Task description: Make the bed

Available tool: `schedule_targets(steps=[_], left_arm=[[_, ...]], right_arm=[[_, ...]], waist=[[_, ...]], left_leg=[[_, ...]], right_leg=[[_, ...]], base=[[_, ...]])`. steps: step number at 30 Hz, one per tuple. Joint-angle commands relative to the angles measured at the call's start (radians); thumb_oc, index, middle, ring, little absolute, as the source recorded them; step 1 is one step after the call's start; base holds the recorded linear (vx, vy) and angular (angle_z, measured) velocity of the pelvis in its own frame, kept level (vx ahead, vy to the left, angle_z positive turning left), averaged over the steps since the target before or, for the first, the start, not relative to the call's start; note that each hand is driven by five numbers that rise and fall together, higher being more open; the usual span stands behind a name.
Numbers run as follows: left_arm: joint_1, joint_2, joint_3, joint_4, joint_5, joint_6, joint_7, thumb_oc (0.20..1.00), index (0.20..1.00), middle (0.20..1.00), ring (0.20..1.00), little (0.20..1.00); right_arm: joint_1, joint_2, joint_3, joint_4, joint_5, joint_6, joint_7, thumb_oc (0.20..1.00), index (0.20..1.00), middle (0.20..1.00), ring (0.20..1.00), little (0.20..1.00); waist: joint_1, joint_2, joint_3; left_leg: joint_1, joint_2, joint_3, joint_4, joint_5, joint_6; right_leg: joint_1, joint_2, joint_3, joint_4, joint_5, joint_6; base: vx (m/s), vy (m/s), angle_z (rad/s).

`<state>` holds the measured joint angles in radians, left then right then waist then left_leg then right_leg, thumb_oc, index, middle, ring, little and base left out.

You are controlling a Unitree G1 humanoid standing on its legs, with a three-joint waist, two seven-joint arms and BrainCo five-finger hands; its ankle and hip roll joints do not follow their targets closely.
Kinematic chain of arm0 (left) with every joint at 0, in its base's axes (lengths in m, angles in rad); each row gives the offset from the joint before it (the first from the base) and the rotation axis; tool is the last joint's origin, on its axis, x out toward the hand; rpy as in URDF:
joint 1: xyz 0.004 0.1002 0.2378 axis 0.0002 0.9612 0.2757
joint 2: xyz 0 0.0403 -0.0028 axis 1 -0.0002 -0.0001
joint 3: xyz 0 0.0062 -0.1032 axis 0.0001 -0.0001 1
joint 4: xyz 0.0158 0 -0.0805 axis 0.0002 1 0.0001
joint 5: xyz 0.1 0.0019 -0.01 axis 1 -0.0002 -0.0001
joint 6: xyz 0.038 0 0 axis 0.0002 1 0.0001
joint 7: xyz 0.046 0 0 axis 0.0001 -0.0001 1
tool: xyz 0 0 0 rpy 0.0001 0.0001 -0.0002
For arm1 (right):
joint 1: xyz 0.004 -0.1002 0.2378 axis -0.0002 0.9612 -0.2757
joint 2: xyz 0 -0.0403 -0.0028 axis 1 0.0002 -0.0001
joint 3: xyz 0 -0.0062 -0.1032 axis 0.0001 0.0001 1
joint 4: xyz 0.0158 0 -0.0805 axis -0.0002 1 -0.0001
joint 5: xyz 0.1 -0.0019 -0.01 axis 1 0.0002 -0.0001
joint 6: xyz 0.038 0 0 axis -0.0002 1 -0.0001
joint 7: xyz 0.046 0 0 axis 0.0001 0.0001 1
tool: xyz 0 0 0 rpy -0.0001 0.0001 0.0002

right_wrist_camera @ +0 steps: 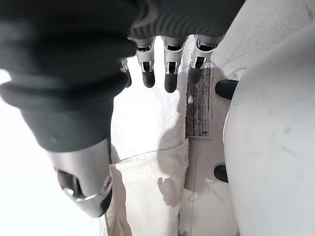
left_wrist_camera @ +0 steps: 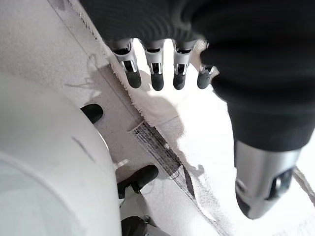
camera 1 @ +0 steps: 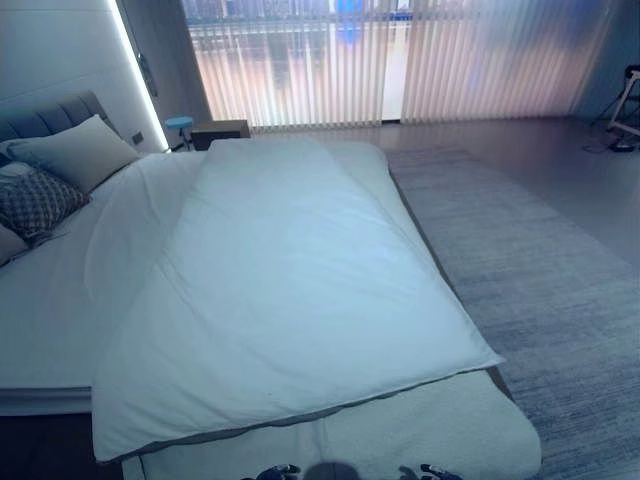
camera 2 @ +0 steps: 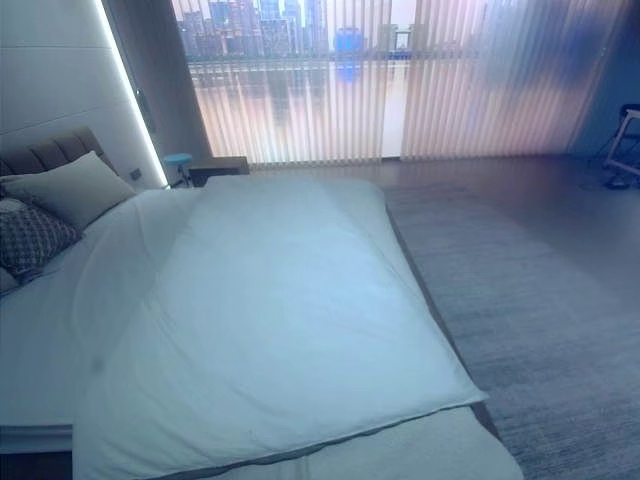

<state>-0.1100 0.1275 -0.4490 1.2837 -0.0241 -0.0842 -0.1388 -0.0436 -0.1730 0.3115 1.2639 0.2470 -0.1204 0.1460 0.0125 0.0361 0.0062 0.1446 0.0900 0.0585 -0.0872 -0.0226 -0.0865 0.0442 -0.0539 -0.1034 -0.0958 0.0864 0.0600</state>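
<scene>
White duvet (camera 1: 290, 290) (near corner cut off) over bed (camera 1: 430, 440)

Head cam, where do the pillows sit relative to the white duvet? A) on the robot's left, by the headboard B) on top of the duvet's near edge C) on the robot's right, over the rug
A: the pillows lie at the view's left against the headboard, beside the duvet; the rug on the right carries nothing.
</scene>
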Motion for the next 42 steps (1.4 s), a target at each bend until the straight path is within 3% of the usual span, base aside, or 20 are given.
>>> schedule_targets(steps=[1, 6, 7, 9, 11, 15, 16, 18, 25, 28, 33, 42], left_arm=[[-0.039, -0.047, 0.027, 0.093, -0.017, -0.020, -0.009, 1.000, 1.000, 1.000, 1.000, 1.000], [-0.057, -0.041, 0.095, 0.052, -0.188, -0.040, 0.027, 1.000, 1.000, 1.000, 1.000, 1.000], [-0.091, -0.047, 0.142, 0.023, -0.350, -0.057, 0.051, 1.000, 1.000, 1.000, 1.000, 1.000], [-0.104, -0.047, 0.156, 0.015, -0.405, -0.063, 0.056, 1.000, 1.000, 1.000, 1.000, 1.000], [-0.167, -0.056, 0.208, -0.028, -0.619, -0.077, 0.075, 1.000, 1.000, 1.000, 1.000, 1.000], [-0.254, -0.070, 0.237, -0.060, -0.763, -0.086, 0.106, 1.000, 1.000, 1.000, 1.000, 1.000], [-0.315, -0.074, 0.279, -0.074, -0.860, -0.104, 0.140, 1.000, 1.000, 1.000, 1.000, 1.000], [-0.376, -0.069, 0.318, -0.095, -0.934, -0.112, 0.156, 1.000, 1.000, 1.000, 1.000, 1.000], [-0.534, -0.047, 0.407, -0.144, -1.075, -0.139, 0.209, 1.000, 1.000, 1.000, 1.000, 1.000], [-0.570, -0.041, 0.429, -0.162, -1.114, -0.149, 0.215, 1.000, 1.000, 1.000, 1.000, 1.000], [-0.615, -0.033, 0.466, -0.209, -1.177, -0.167, 0.217, 1.000, 1.000, 1.000, 1.000, 1.000], [-0.705, 0.016, 0.518, -0.196, -1.282, -0.179, 0.209, 1.000, 1.000, 1.000, 1.000, 1.000]], right_arm=[[-0.036, 0.033, 0.023, 0.040, 0.032, -0.038, 0.013, 1.000, 1.000, 1.000, 1.000, 1.000], [-0.041, 0.033, 0.024, 0.021, 0.078, -0.053, 0.008, 1.000, 1.000, 1.000, 1.000, 1.000], [-0.062, 0.026, 0.031, 0.005, 0.117, -0.063, 0.006, 1.000, 1.000, 1.000, 1.000, 1.000], [-0.066, 0.025, 0.039, -0.006, 0.128, -0.064, 0.006, 1.000, 1.000, 1.000, 1.000, 1.000], [-0.078, 0.010, 0.050, -0.043, 0.191, -0.065, 0.010, 1.000, 1.000, 1.000, 1.000, 1.000], [-0.116, -0.007, 0.061, -0.087, 0.249, -0.059, -0.003, 1.000, 1.000, 1.000, 1.000, 1.000], [-0.146, -0.016, 0.061, -0.116, 0.281, -0.062, -0.015, 1.000, 1.000, 1.000, 1.000, 1.000], [-0.171, -0.024, 0.064, -0.166, 0.317, -0.057, -0.018, 1.000, 1.000, 1.000, 1.000, 1.000], [-0.202, -0.049, 0.063, -0.301, 0.384, -0.054, -0.038, 1.000, 1.000, 1.000, 1.000, 1.000], [-0.207, -0.056, 0.069, -0.346, 0.405, -0.059, -0.042, 1.000, 1.000, 1.000, 1.000, 1.000], [-0.211, -0.063, 0.073, -0.413, 0.417, -0.067, -0.065, 1.000, 1.000, 1.000, 1.000, 1.000], [-0.197, -0.083, 0.092, -0.479, 0.407, -0.067, -0.074, 1.000, 1.000, 1.000, 1.000, 1.000]], waist=[[-0.016, -0.063, 0.011], [-0.019, -0.074, 0.056], [-0.020, -0.073, 0.109], [-0.022, -0.074, 0.124], [-0.032, -0.076, 0.182], [-0.046, -0.072, 0.256], [-0.056, -0.081, 0.301], [-0.070, -0.092, 0.330], [-0.108, -0.104, 0.337], [-0.121, -0.111, 0.340], [-0.136, -0.113, 0.339], [-0.161, -0.125, 0.334]], left_leg=[[-0.081, -0.054, -0.012, 0.000, 0.002, 0.057], [-0.123, -0.045, -0.014, 0.000, 0.017, 0.052], [-0.161, -0.046, -0.019, 0.000, 0.035, 0.053], [-0.175, -0.046, -0.019, 0.000, 0.043, 0.052], [-0.231, -0.039, -0.018, 0.000, 0.069, 0.041], [-0.280, -0.037, -0.010, 0.009, 0.101, 0.036], [-0.351, -0.045, -0.006, 0.099, 0.083, 0.038], [-0.449, -0.054, -0.001, 0.207, 0.059, 0.038], [-0.698, -0.039, 0.012, 0.448, -0.013, 0.030], [-0.753, -0.032, 0.014, 0.496, -0.031, 0.027], [-0.822, -0.028, 0.015, 0.547, -0.047, 0.027], [-0.844, -0.021, 0.016, 0.522, -0.034, 0.023]], right_leg=[[-0.014, -0.013, -0.005, 0.009, -0.048, 0.050], [-0.054, -0.005, -0.012, 0.009, -0.034, 0.046], [-0.107, 0.001, -0.009, 0.036, -0.031, 0.042], [-0.127, 0.004, -0.009, 0.048, -0.031, 0.041], [-0.191, 0.007, -0.028, 0.088, -0.032, 0.037], [-0.254, 0.002, -0.048, 0.152, -0.047, 0.036], [-0.312, -0.004, -0.049, 0.215, -0.059, 0.036], [-0.399, -0.018, -0.045, 0.296, -0.073, 0.038], [-0.630, -0.053, -0.038, 0.526, -0.144, 0.035], [-0.678, -0.052, -0.038, 0.565, -0.157, 0.028], [-0.741, -0.047, -0.027, 0.582, -0.159, 0.022], [-0.762, -0.032, -0.018, 0.541, -0.137, 0.026]], base=[[-0.03, -0.047, -0.08], [-0.10, -0.035, -0.10], [-0.26, -0.035, -0.04], [-0.19, -0.032, -0.05], [-0.18, -0.051, -0.04], [-0.15, 0.000, 0.16], [-0.18, 0.040, 0.03], [-0.20, 0.037, -0.08], [-0.08, 0.021, -0.01], [-0.04, 0.006, -0.02], [-0.02, 0.004, -0.09], [0.01, 0.002, -0.02]])
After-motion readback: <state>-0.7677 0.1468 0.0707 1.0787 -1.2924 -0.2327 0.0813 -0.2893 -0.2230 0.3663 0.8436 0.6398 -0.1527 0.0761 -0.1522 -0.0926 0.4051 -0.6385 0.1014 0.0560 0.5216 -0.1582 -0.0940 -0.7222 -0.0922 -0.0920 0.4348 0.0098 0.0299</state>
